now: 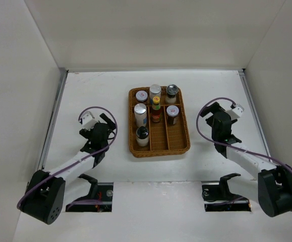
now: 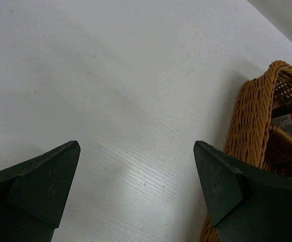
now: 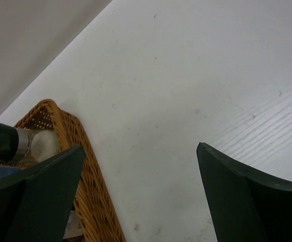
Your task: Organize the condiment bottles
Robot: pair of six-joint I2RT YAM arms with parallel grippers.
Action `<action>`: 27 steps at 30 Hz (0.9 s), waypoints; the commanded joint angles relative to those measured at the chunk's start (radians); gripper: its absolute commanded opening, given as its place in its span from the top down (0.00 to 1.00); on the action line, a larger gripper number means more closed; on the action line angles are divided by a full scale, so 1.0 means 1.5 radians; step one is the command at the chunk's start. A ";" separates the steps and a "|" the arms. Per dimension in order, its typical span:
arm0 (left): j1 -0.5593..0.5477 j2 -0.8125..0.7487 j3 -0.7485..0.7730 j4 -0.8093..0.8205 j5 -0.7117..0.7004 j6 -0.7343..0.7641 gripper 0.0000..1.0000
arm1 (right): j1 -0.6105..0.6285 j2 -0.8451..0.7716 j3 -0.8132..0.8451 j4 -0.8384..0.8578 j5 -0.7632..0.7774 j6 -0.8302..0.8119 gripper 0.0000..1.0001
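i am wearing white links and black joints on my left arm [image 1: 75, 162] and right arm [image 1: 244, 157], purple cables [image 1: 99, 107] looping, pincer fingers [image 2: 40, 186] dark green wedges.

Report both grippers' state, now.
Left gripper: open, holding nothing.
Right gripper: open, holding nothing.
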 commanded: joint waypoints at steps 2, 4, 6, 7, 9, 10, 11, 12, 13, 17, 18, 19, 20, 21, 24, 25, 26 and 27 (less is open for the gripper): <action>0.015 -0.006 0.093 -0.155 0.032 -0.026 0.00 | 0.022 -0.005 0.010 0.032 -0.026 0.034 0.00; 0.022 -0.007 0.114 -0.195 0.031 -0.026 0.00 | 0.040 -0.015 0.007 0.032 -0.027 0.042 0.00; 0.030 -0.003 0.123 -0.198 0.035 -0.025 0.00 | 0.066 -0.031 -0.003 0.037 -0.020 0.064 0.00; 0.037 0.002 0.128 -0.199 0.040 -0.022 0.00 | 0.077 -0.045 -0.016 0.051 -0.015 0.085 0.00; 0.048 0.008 0.136 -0.210 0.060 -0.022 0.00 | 0.085 -0.064 -0.040 0.089 -0.003 0.101 0.00; 0.046 0.007 0.139 -0.214 0.064 -0.021 0.00 | 0.086 -0.068 -0.052 0.105 0.007 0.106 0.00; 0.046 0.004 0.141 -0.222 0.064 -0.018 0.00 | 0.086 -0.069 -0.061 0.116 0.023 0.113 0.00; 0.046 0.002 0.143 -0.229 0.064 -0.017 0.00 | 0.086 -0.063 -0.066 0.118 0.037 0.120 0.00; 0.048 0.001 0.150 -0.242 0.065 -0.017 0.00 | 0.086 -0.057 -0.069 0.116 0.050 0.126 0.00; 0.058 0.023 0.186 -0.271 0.067 -0.013 0.00 | 0.088 -0.027 -0.056 0.119 0.049 0.124 0.00; 0.059 0.031 0.188 -0.265 0.069 -0.011 0.00 | 0.083 -0.017 -0.048 0.119 0.039 0.122 0.00; 0.059 0.040 0.188 -0.258 0.070 -0.011 0.00 | 0.078 -0.007 -0.042 0.115 0.027 0.119 0.00; 0.059 0.046 0.187 -0.249 0.072 -0.011 0.00 | 0.073 -0.001 -0.039 0.115 0.019 0.117 0.00; 0.058 0.051 0.180 -0.236 0.075 -0.010 0.00 | 0.067 0.007 -0.038 0.118 0.010 0.115 0.00; 0.055 0.054 0.153 -0.191 0.092 -0.007 0.00 | 0.064 0.036 -0.023 0.120 -0.008 0.088 0.00; 0.055 0.054 0.145 -0.179 0.102 -0.006 0.00 | 0.063 0.043 -0.015 0.114 -0.015 0.074 0.00; 0.055 0.054 0.141 -0.171 0.109 -0.006 0.00 | 0.062 0.046 -0.012 0.113 -0.015 0.057 0.00; 0.051 0.048 0.137 -0.165 0.114 -0.006 0.00 | 0.062 0.046 -0.009 0.112 -0.012 0.044 0.00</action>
